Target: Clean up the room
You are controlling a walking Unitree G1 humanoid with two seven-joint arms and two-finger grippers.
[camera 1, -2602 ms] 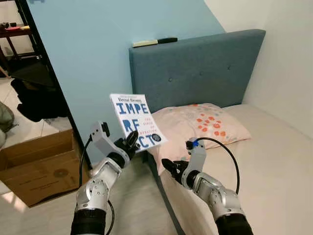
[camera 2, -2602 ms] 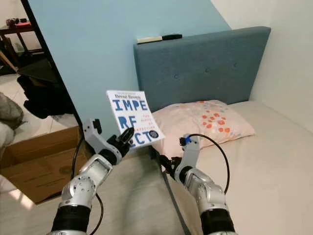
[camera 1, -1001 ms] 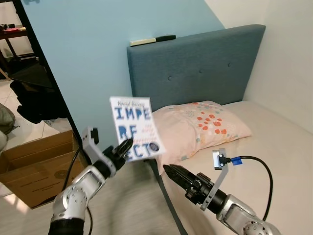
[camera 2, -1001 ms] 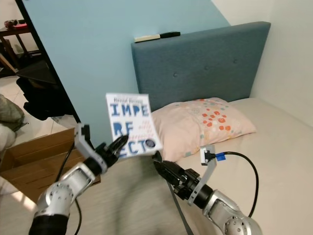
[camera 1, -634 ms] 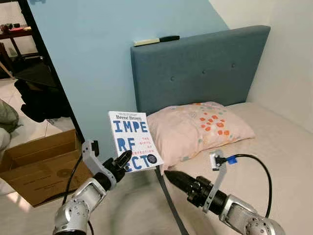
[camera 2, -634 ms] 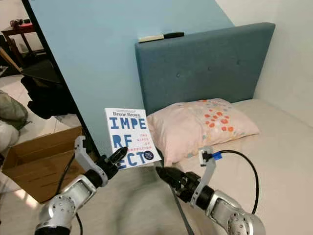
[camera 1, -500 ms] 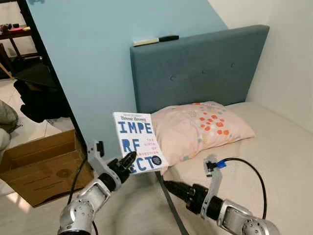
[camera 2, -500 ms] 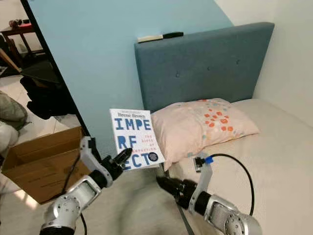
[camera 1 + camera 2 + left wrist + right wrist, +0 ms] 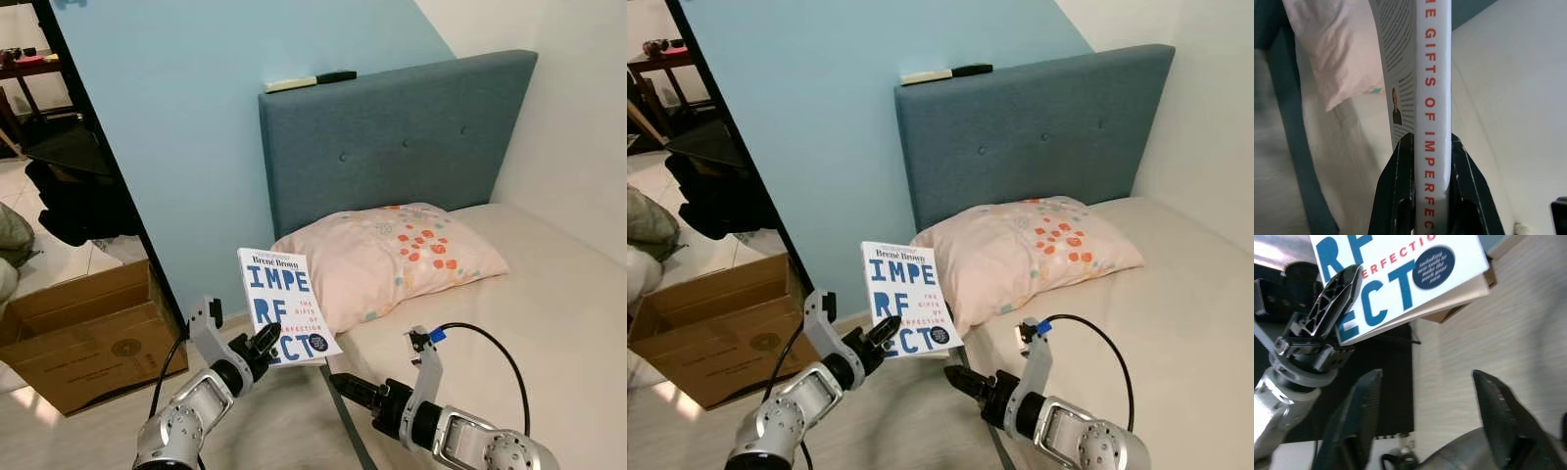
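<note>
Left eye view: cardboard box on the floor at far left, flaps open, beside the blue wall. Dark clutter behind it through the doorway. Left gripper is raised just off the bed's near-left corner, clamped on the lower edge of the book. The book stands upright, white cover with blue letters facing the camera, tilted slightly, in the air just in front of the pillow's left end and above the bed edge; it rests on nothing. Left wrist view: both black fingers squeeze the book's spine edge, one on each side, orange lettering running between them. Right gripper is low, just right of the book and beneath it, over the bed's near-left edge, pointing left; right wrist view shows its fingers spread wide apart, gripping nothing, with the book's bottom corner beyond them. Pink pillow with orange dots lies at the head of the bed, against the teal headboard. Marker and a pale flat item lie on the headboard's top left end. White wall at right.
</note>
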